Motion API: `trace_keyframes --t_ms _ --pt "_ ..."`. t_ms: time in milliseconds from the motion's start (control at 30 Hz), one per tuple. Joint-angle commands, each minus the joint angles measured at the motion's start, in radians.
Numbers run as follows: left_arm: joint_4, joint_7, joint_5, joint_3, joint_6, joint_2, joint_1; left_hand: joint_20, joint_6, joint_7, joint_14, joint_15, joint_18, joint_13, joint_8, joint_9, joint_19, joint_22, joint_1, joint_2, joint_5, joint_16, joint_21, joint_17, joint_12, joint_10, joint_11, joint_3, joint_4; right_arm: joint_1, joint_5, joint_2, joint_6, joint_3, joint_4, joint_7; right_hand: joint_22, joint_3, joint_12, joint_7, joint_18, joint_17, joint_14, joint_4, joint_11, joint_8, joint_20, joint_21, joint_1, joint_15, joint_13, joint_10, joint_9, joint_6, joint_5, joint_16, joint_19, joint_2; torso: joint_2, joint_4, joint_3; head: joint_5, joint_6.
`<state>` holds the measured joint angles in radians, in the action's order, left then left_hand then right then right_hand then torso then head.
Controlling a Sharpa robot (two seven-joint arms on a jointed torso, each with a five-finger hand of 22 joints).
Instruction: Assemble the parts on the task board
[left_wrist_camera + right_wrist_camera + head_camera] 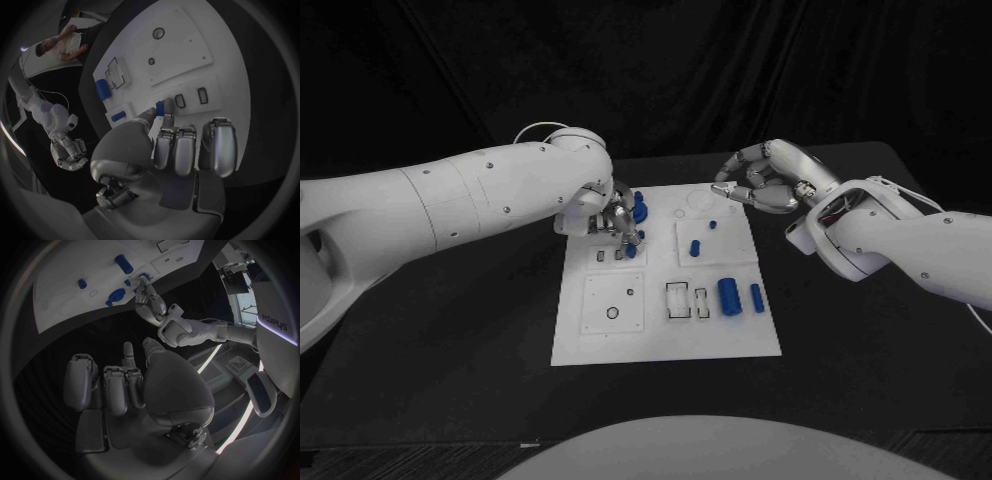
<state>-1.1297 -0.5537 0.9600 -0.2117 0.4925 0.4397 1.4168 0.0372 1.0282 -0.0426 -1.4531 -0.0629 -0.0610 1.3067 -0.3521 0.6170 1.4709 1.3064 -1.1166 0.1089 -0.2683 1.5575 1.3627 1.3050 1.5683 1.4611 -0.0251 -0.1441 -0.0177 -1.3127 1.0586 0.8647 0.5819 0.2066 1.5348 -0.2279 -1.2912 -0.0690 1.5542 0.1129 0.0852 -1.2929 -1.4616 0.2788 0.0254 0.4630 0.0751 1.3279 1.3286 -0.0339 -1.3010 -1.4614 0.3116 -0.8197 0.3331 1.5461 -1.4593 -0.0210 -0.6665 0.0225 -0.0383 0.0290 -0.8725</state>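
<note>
Head view: left hand [612, 222] reaches down on the white board [661, 330], pinching a small blue part [160, 108] (over a slot). Right hand [764, 180] hovers above the board's far edge, fingers curled, holding nothing.

The head view looks steeply down from above the black table [444, 380], taking in the whole task board [661, 320] with both arms. The left wrist view sits just behind the left hand [169, 150], close over the task board [187, 55]. The right wrist view, behind the right hand [137, 385], faces the task board [69, 285] from farther off; all three views share it.
</note>
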Motion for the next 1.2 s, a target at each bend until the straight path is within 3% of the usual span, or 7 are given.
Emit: trace_keyframes --t_ms 33,233,500,800,967,1200 --pt "-0.016 0.01 -0.001 0.0 -0.028 0.011 -0.003 -0.009 0.009 0.011 -0.118 -0.022 0.017 0.264 0.011 0.028 0.012 0.206 -0.02 -0.023 -0.054 0.013 0.016 0.266 0.003 0.11 -0.012 -0.092 0.032 0.003 0.0 0.001 -0.007 0.0 0.0 0.008 -0.199 0.008 0.017 -0.005 -0.024 -0.278 -0.109 0.011 0.009 0.019 0.003 -0.018 -0.029 0.004 -0.27 -0.109 0.012 0.01 0.022 0.025 0.01 0.014 0.0 0.0004 0.0004 0.004 0.0" --pt "-0.058 -0.005 -0.001 0.0 -0.069 0.048 -0.001 -0.01 0.014 0.011 -0.118 -0.023 0.017 0.264 0.011 0.038 0.013 0.206 -0.009 -0.031 -0.055 0.013 0.016 0.266 0.003 0.11 -0.013 -0.115 0.04 0.004 0.0 0.004 -0.009 0.0 0.001 0.01 -0.199 0.008 0.017 -0.005 -0.024 -0.278 -0.109 0.011 0.009 0.019 0.003 -0.018 -0.029 0.004 -0.27 -0.109 0.012 0.01 0.023 0.025 0.01 0.015 0.001 -0.0008 0.0 0.014 0.0" --pt "-0.137 -0.008 -0.001 0.0 -0.152 0.124 0.009 -0.011 0.017 0.013 -0.118 -0.024 0.017 0.264 0.012 0.045 0.014 0.206 0.002 -0.036 -0.05 0.013 0.017 0.266 0.003 0.11 -0.014 -0.131 0.041 0.004 0.001 0.007 -0.011 0.0 0.001 0.015 -0.199 0.007 0.017 -0.005 -0.024 -0.278 -0.109 0.011 0.009 0.019 0.003 -0.018 -0.029 0.004 -0.27 -0.109 0.012 0.01 0.023 0.025 0.01 0.016 0.001 -0.0021 0.001 0.021 0.0" --pt "-0.214 -0.005 -0.001 0.0 -0.224 0.202 0.012 -0.011 0.019 0.013 -0.118 -0.025 0.017 0.264 0.011 0.05 0.014 0.206 0.01 -0.037 -0.053 0.013 0.015 0.266 0.003 0.11 -0.014 -0.143 0.039 0.007 0.001 0.014 -0.017 0.0 0.007 0.02 -0.198 0.007 0.017 -0.005 -0.024 -0.278 -0.109 0.011 0.009 0.02 0.003 -0.021 -0.029 0.004 -0.27 -0.109 0.012 0.01 0.023 0.025 0.012 0.017 0.002 -0.0024 -0.0016 0.025 0.0" --pt "-0.236 0.004 -0.001 0.0 -0.263 0.228 0.012 -0.012 0.02 0.013 -0.118 -0.025 0.017 0.264 0.011 0.053 0.015 0.206 0.014 -0.037 -0.056 0.013 0.016 0.266 0.003 0.11 -0.015 -0.149 0.038 0.009 0.001 0.015 -0.021 0.0 0.008 0.023 -0.198 0.007 0.017 -0.005 -0.024 -0.278 -0.109 0.011 0.009 0.02 0.003 -0.021 -0.029 0.004 -0.27 -0.109 0.012 0.01 0.023 0.025 0.012 0.017 0.002 -0.0032 -0.0015 0.028 0.0" --pt "-0.249 0.006 -0.055 0.0 -0.289 0.244 0.012 -0.012 0.019 0.013 -0.118 -0.025 0.017 0.264 0.012 0.055 0.014 0.206 0.017 -0.037 -0.059 0.013 0.014 0.266 0.003 0.11 -0.015 -0.155 0.037 0.012 0.001 0.015 -0.024 0.0 0.009 0.026 -0.198 0.007 0.017 -0.005 -0.023 -0.278 -0.109 0.011 0.009 0.02 0.003 -0.023 -0.029 0.004 -0.27 -0.109 0.012 0.01 0.023 0.025 0.013 0.017 0.001 -0.002 0.0014 0.034 0.0"
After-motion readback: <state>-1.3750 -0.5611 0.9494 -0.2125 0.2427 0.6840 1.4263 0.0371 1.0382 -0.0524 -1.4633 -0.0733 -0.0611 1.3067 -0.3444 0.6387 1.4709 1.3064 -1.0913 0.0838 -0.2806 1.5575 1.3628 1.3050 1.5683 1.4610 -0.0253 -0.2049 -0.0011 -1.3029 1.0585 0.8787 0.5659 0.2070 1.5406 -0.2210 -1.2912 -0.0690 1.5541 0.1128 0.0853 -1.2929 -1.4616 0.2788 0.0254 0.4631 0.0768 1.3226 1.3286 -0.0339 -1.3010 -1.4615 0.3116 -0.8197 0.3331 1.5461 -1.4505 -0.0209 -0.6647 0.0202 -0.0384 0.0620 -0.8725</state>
